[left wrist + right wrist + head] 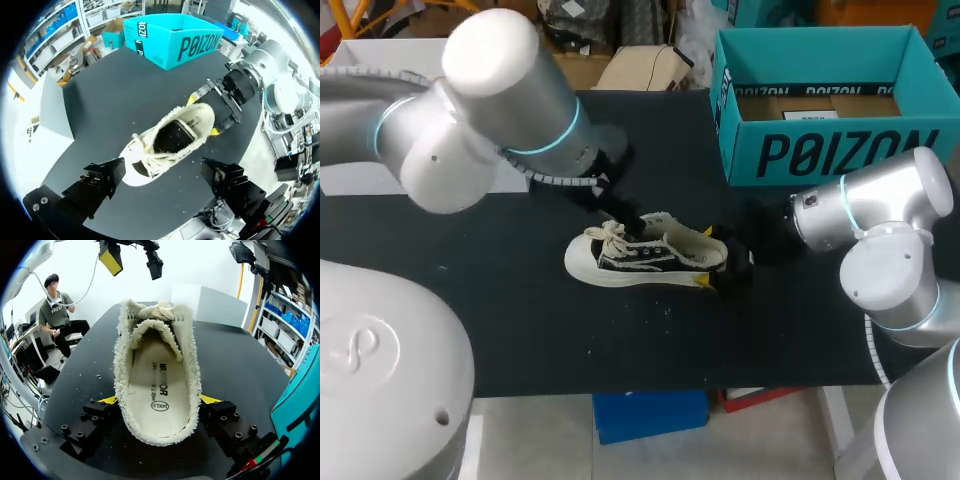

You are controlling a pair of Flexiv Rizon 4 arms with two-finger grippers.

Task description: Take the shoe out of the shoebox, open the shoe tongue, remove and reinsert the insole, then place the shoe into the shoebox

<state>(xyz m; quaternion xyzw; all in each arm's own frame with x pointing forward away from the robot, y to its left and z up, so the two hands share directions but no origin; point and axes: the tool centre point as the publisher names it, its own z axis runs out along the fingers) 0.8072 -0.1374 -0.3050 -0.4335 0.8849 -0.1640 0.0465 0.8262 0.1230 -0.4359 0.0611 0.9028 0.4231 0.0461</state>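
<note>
Black canvas with frayed cream edges over a smooth white rubber sole: the shoe (645,255) is out of the teal cardboard shoebox (820,150) at the far right and is laid mid-table (520,330). Its heel is clamped by the right gripper (708,257), while the left gripper (162,170) is held spread over the laces. The flat printed insole (157,385) is seated inside. Whether it has been out cannot be told, and reboxing is left.
</note>
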